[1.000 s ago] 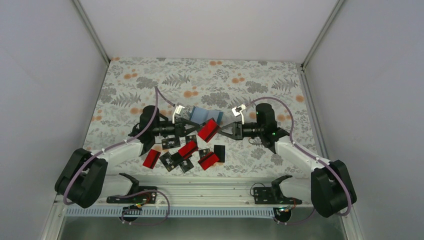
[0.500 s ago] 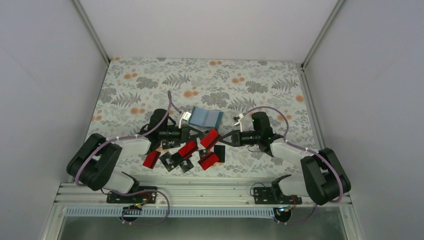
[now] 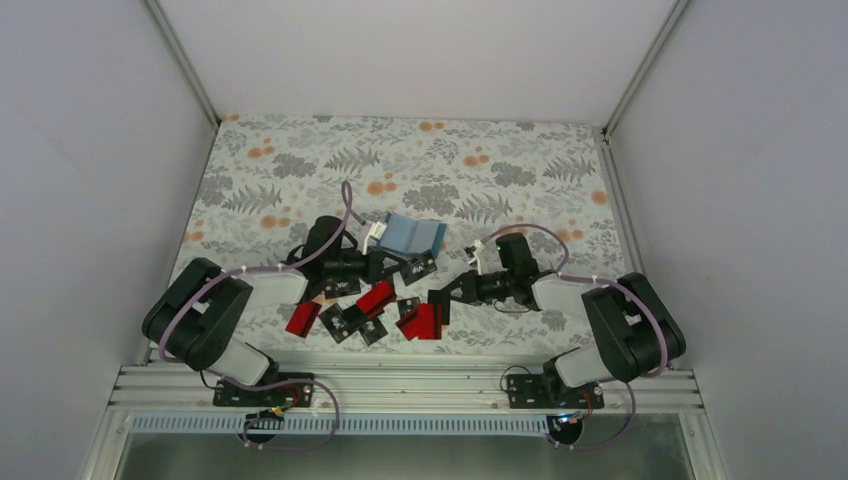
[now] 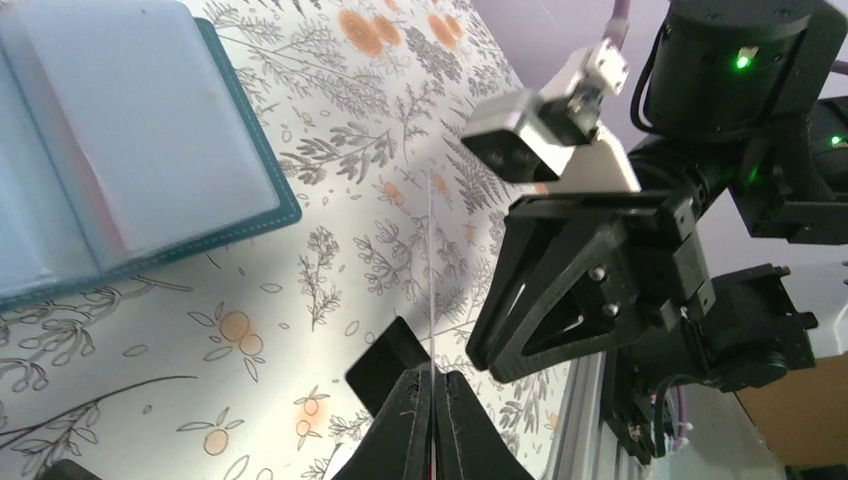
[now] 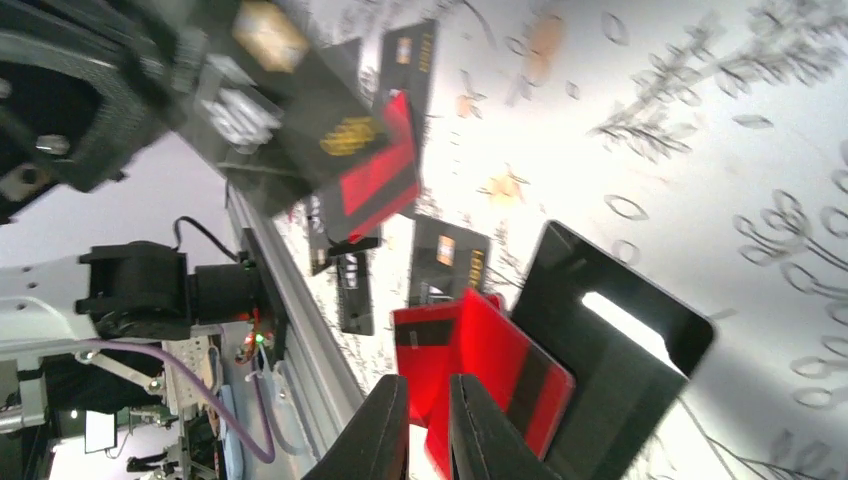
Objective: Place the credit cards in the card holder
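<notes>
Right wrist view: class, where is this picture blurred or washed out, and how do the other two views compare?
Right wrist view: the tablecloth is motion-smeared and glares white mid-frame; the red card reads clearly. Left wrist view: sharp, though the card holder looks pale. Top external view: even light, crisp, soft shadows.

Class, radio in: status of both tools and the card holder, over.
Left tool shut on black card. Right tool over red cards, grip unclear. Card holder open, uncovered.

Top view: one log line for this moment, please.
left gripper: shut on card | right gripper: at loose cards, grip unclear | wallet: open
</notes>
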Robot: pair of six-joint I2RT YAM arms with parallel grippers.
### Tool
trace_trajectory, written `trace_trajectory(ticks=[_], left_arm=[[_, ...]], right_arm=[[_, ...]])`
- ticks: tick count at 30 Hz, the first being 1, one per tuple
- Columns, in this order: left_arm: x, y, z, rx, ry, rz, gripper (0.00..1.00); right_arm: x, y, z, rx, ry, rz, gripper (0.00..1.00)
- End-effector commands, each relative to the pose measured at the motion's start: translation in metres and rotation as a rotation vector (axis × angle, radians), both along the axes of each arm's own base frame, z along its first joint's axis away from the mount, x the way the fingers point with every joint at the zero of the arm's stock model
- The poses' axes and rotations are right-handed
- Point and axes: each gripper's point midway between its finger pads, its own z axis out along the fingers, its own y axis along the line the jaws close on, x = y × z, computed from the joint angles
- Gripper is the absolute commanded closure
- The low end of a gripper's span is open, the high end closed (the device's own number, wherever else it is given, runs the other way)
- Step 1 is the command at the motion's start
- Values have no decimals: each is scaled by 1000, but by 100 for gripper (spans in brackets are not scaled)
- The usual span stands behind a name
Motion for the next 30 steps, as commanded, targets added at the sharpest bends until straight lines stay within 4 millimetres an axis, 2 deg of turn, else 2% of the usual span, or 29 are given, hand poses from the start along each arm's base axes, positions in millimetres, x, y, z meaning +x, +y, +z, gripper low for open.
trace_trajectory(ticks=[1,5,8,13,19,22,26,30], left_arm=[[16,-2,14,4,-79,38,98],[27,2,31,14,-110,106,98],[43,14,45,59,-128,226,98],[60,22,91,29,-168,341,98],[79,31,140,-16,-188,463,98],[83,30,169,-78,-217,479,97],[89,26,187,-97,-252,478,98],[91,23,201,-153,-260,472,98]], right_arm=[[-3,-8,-25,-70,57,-30,87],[5,-12,-32,-126,73,-71,84],[21,-13,-17,-151,15,-98,74],[55,-10,42,-117,-167,-148,56],[88,-5,111,-23,-337,-251,42],[98,-5,142,32,-396,-306,22],[104,-1,181,109,-475,-317,19],[104,3,206,181,-519,-306,18]])
